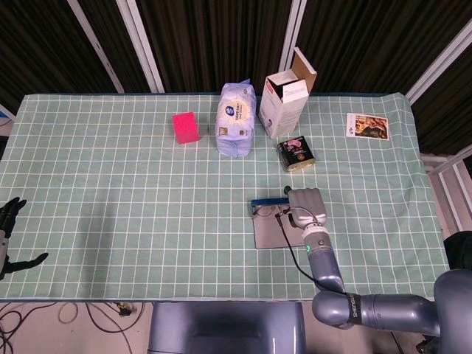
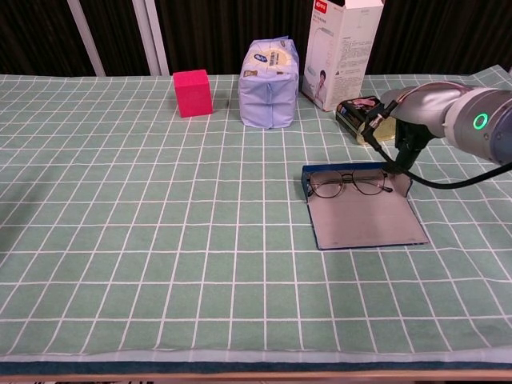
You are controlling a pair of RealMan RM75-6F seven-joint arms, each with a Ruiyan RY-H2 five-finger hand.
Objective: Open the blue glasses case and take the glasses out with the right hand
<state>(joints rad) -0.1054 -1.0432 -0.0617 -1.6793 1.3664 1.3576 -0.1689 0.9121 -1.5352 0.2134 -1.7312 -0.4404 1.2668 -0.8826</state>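
The blue glasses case [image 2: 364,222] lies open and flat on the green checked cloth, grey lining up; in the head view the case [image 1: 274,231] sits right of centre. Thin-framed glasses [image 2: 350,184] lie across its far edge, free of any grip. My right hand [image 2: 410,112] hovers above the case's far right corner, and a black cable hangs from it. From the head camera I see only the grey back of the right hand [image 1: 306,205], covering part of the glasses [image 1: 265,212]; its fingers are hidden. My left hand [image 1: 10,237] hangs off the table's near left, fingers spread, empty.
Along the back stand a pink cube [image 1: 186,127], a blue-white tissue pack [image 1: 237,118] and an opened white carton [image 1: 287,99]. A dark tin [image 1: 296,155] lies just beyond the case, close to the right hand. A picture card [image 1: 366,125] lies at the far right.
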